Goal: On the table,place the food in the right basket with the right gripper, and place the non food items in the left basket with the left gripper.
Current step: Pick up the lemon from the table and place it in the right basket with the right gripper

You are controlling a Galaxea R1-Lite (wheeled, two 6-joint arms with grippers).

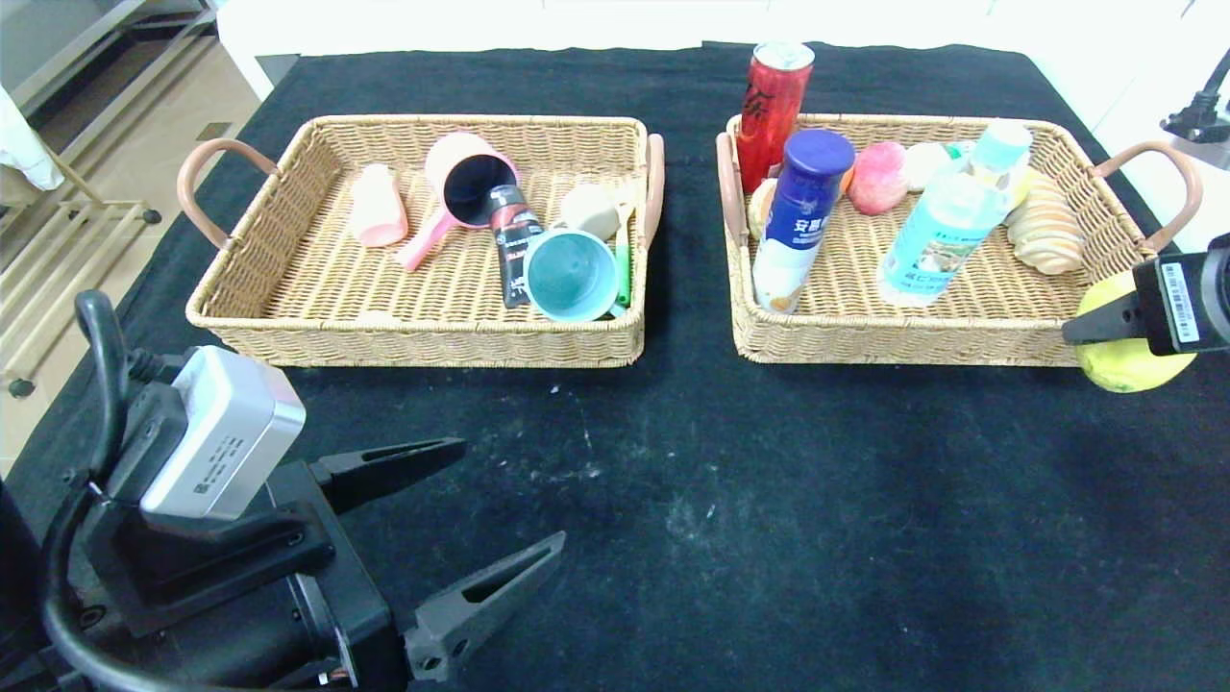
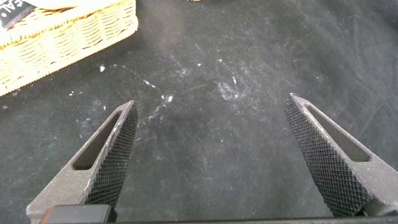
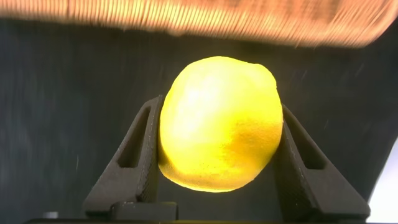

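Observation:
My right gripper point(image 1: 1086, 332) is shut on a yellow lemon point(image 1: 1126, 365) and holds it just off the right basket's point(image 1: 922, 341) near right corner. In the right wrist view the lemon point(image 3: 217, 124) sits between both fingers, with the basket's wall point(image 3: 205, 18) beyond it. My left gripper point(image 1: 509, 500) is open and empty over the bare black cloth at the near left; its fingers point(image 2: 112, 155) stand wide apart. The left basket point(image 1: 413, 341) holds a pink scoop, a teal cup, a dark tube and a pink bottle.
The right basket holds a red can point(image 1: 776, 101), a blue-capped canister point(image 1: 802, 216), a clear bottle point(image 1: 951, 216), pink and cream foods and a bun point(image 1: 1045, 235). Black cloth point(image 1: 769, 500) covers the table. The table's right edge runs close to my right gripper.

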